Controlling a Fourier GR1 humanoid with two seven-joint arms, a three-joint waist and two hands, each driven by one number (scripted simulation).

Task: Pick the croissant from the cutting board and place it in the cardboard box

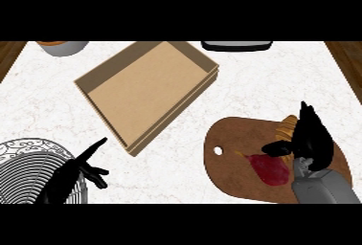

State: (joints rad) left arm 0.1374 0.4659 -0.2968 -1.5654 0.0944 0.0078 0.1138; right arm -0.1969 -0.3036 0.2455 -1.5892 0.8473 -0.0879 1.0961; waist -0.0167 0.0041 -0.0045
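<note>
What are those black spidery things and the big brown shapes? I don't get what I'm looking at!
You are looking down from a robot's head at a white kitchen counter. The black spidery things are its two hands, on grey arms coming in from the bottom.

The right hand is over a round brown cutting board. Its fingers are still open beside a golden croissant, which is mostly hidden. A dark red patch also shows on the board; I can't tell what it is.

The left hand rests open at the lower left, over a white wire rack, holding nothing.

The big tan shape is a shallow cardboard box, where the croissant should go. At the far edge sit a grey bowl and something dark, both cut off.
</note>
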